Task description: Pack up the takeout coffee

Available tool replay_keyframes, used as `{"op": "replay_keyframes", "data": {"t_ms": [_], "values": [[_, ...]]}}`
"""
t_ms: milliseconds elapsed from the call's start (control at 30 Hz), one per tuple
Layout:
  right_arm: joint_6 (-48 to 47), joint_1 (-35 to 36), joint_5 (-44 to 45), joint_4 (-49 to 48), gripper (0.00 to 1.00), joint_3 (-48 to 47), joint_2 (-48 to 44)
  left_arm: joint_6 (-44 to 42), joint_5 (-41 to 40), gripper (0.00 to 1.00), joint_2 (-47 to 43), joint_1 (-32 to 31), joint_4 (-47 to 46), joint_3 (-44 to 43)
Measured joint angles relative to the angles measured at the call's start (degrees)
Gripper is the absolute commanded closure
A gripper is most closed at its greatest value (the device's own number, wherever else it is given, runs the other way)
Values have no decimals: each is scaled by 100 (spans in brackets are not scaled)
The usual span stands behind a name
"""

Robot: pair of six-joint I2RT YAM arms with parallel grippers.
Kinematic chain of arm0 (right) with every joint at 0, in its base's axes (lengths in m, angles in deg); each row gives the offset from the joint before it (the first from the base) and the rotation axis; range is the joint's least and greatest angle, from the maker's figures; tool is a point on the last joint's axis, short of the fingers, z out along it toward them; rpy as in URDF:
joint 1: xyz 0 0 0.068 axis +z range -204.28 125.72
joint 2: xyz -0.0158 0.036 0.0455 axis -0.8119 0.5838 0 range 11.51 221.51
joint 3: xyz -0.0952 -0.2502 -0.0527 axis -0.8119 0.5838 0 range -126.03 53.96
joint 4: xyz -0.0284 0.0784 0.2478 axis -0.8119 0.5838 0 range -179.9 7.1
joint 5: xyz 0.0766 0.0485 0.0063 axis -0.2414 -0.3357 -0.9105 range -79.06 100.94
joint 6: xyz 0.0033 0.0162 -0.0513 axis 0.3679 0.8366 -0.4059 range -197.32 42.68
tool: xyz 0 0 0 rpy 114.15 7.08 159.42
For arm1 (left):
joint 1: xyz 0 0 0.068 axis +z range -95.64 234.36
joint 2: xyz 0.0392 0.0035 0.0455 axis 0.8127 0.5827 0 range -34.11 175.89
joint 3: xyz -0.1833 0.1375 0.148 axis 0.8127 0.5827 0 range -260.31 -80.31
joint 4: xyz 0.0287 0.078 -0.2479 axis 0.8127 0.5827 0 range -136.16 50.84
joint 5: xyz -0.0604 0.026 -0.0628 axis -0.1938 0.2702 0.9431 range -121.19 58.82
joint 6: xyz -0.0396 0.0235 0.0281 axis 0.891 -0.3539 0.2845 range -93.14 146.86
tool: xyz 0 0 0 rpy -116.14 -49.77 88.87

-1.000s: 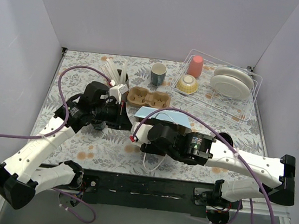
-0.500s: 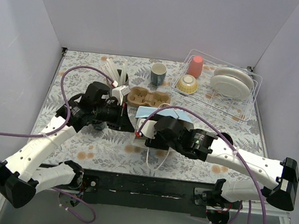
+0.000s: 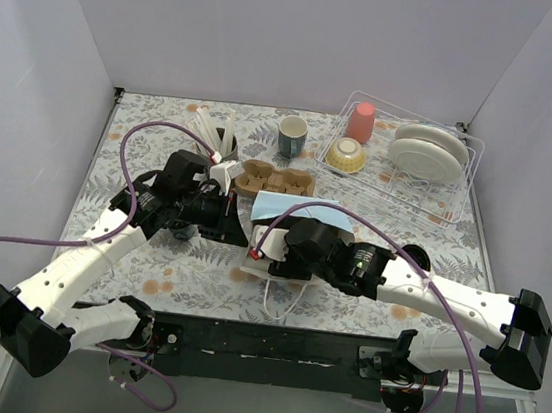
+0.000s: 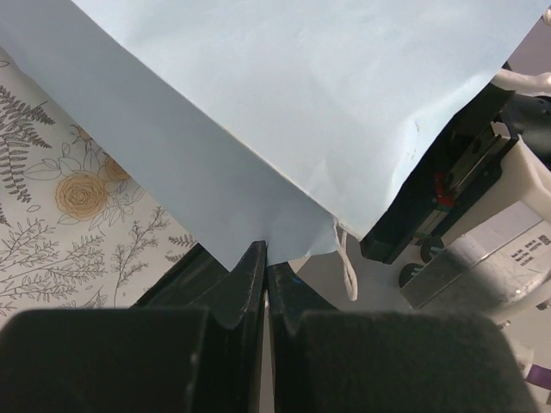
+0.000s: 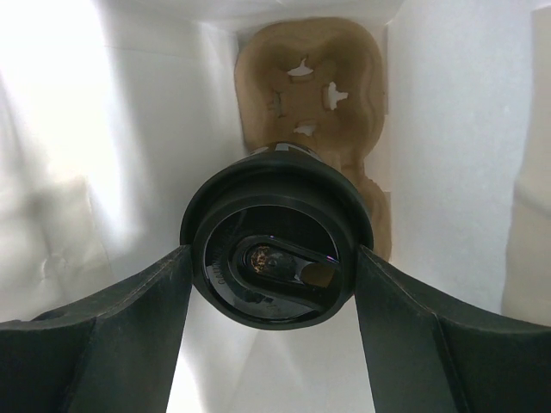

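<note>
The left tool [image 4: 265, 258] is clenched on the edge of a pale-blue paper bag [image 4: 301, 112]. Inside the bag, the right tool [image 5: 274, 255] grasps a black lidded coffee cup [image 5: 272, 280] above a half-hidden cardboard carrier [image 5: 310, 77]. From overhead, the cup cannot be seen.

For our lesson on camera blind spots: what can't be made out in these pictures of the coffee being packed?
- Right wrist: whether the cup sits in the carrier; its lid hides its base.
- Top: the cup, hidden under the right arm and blue bag.
- Left wrist: the bag's inside; its wall blocks the view.
</note>
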Motion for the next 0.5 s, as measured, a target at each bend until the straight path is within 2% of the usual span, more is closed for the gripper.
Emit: {"op": "replay_keyframes", "data": {"t_ms": [300,500], "values": [[-341,24,-179,74,74,-247,-35,59,35,100,13,0,46,-109],[-1091,94,-291,140,74,-238,-319,46,96,100,63,0,76,-138]]}}
